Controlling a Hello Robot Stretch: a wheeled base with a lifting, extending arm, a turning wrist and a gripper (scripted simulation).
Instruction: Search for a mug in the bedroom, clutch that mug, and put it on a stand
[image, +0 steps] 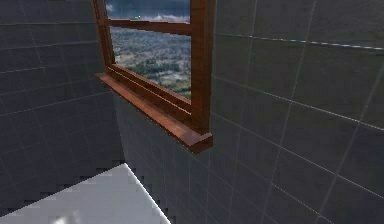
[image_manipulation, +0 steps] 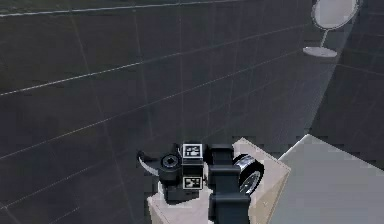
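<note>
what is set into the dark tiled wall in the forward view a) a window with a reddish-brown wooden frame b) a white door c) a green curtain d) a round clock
a: a window with a reddish-brown wooden frame and sill is set in the dark grey tiled wall, with a landscape beyond the glass.

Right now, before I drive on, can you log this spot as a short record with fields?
wall: dark tiles
window: wooden frame, landscape outside, forward view's top
mirror: round, on a stand, arm side view's upper right
gripper: low in the arm side view, pale block at or behind it
held: cannot tell
</note>
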